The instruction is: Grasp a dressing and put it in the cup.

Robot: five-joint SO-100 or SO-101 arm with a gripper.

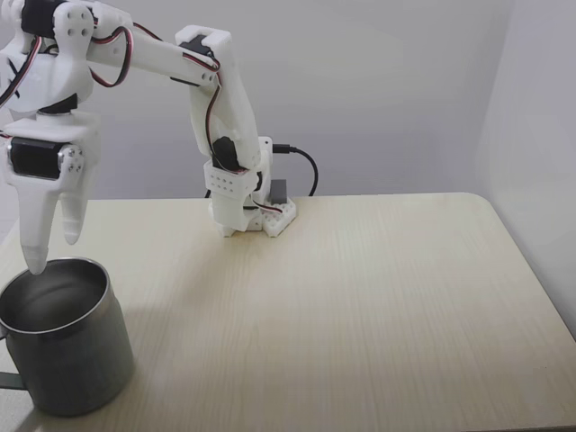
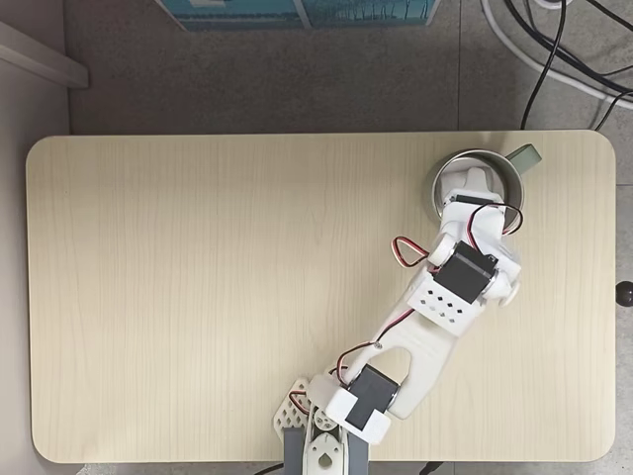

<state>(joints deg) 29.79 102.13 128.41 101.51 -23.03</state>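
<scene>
The cup (image 1: 72, 369) is a dull steel mug standing at the table's near left corner in a fixed view. Seen from above it sits at the far right (image 2: 487, 153), with its dark handle (image 2: 526, 155) pointing right. My white gripper (image 1: 52, 250) hangs just above the cup's rim, fingers pointing down and spread apart with nothing between them. From above, the gripper (image 2: 469, 184) covers much of the cup's mouth. The dressing is hidden or out of view; the part of the cup's inside that shows is bare grey metal.
The arm's base (image 1: 252, 211) is mounted at the table's back edge with a black cable behind it. The pale wooden table (image 1: 360, 306) stretches wide to the right. Beyond the table lie floor cables (image 2: 554, 49) and a blue box (image 2: 297, 10).
</scene>
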